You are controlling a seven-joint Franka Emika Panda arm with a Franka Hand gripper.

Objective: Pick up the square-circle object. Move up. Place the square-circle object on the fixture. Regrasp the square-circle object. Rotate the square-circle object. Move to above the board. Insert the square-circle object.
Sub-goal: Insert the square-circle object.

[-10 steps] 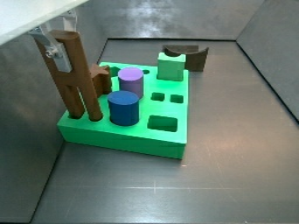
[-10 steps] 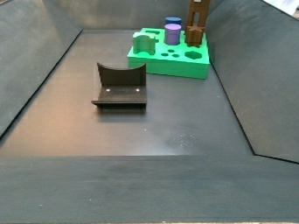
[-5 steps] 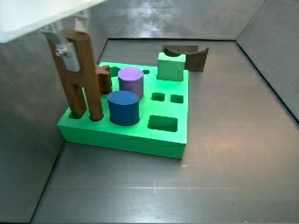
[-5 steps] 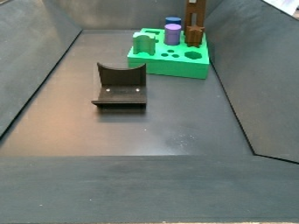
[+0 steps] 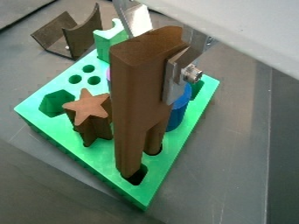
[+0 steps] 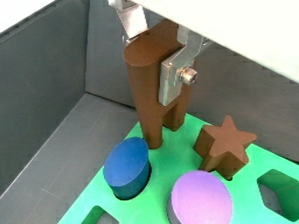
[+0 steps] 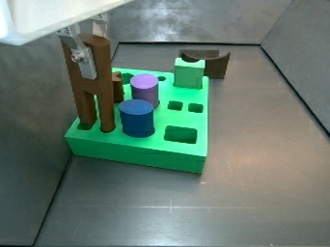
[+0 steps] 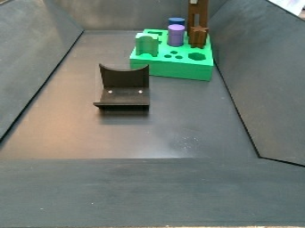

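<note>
Square-circle object [image 7: 89, 92] now upright, gripper [image 7: 80, 50] atop.

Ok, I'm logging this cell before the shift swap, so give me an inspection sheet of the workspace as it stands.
Surface: dark metal floor, bare around the parts.
Job's things: square-circle object upright, its two legs in two holes of the board; fixture apart from board.
Clutter: blue peg, purple peg, star peg, pale green peg on board.
Gripper: gripper clamped on the object's upper end.
Cables: nothing seen.
Surroundings: grey walls.
</note>
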